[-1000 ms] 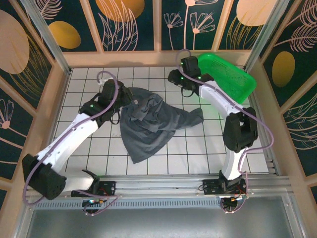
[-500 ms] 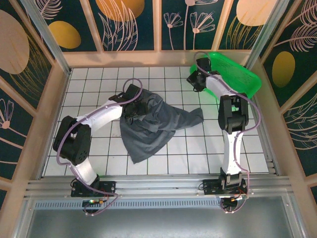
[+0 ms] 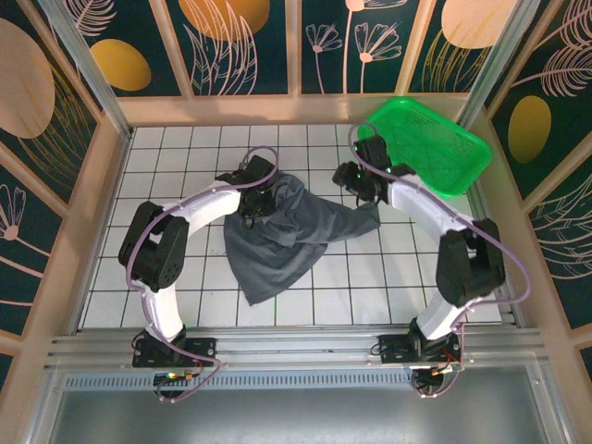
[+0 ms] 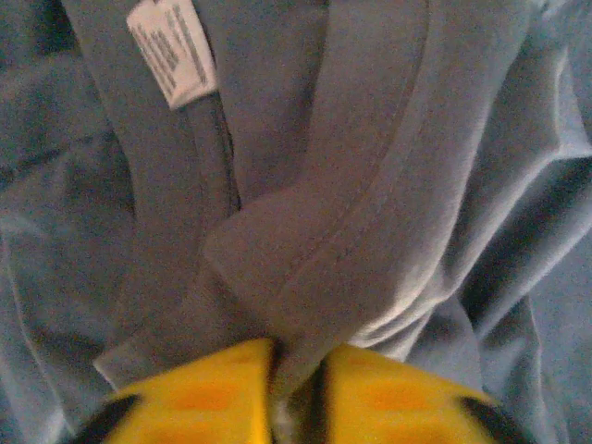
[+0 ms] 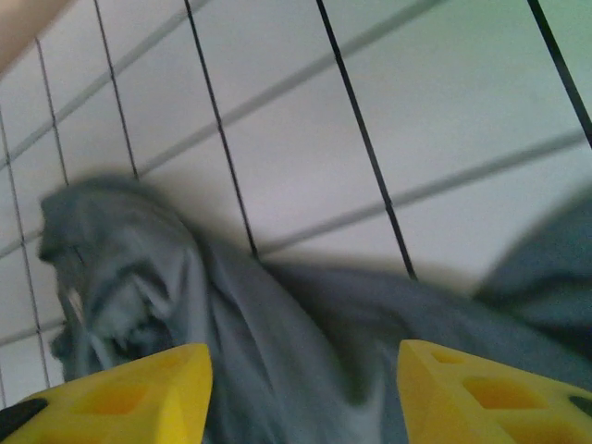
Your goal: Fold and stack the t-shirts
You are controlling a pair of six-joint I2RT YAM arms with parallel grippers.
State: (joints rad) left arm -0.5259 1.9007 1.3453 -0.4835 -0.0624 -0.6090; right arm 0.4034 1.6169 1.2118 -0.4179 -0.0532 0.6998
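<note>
Pinching the soft dark grey cloth t-shirt point(image 3: 287, 242), my left pincer point(image 4: 296, 393) is clamped on a fold of it. It lies crumpled on the white tiled table point(image 3: 370, 277). My right pincer point(image 5: 305, 388) hangs over its edge, jaws apart, holding nothing.

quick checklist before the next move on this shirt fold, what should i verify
1. Grip: left jaws shut on a hemmed fold of the t-shirt, near its label: ok.
2. Free side: right jaws open above the cloth, holding nothing: ok.
3. Cloth lying flat on the table: not ok, it is bunched and creased.
4. The green basket apart from the cloth: ok, it sits at the far right corner.
5. Which part lies under the right jaws: cannot tell, the view is blurred.
</note>
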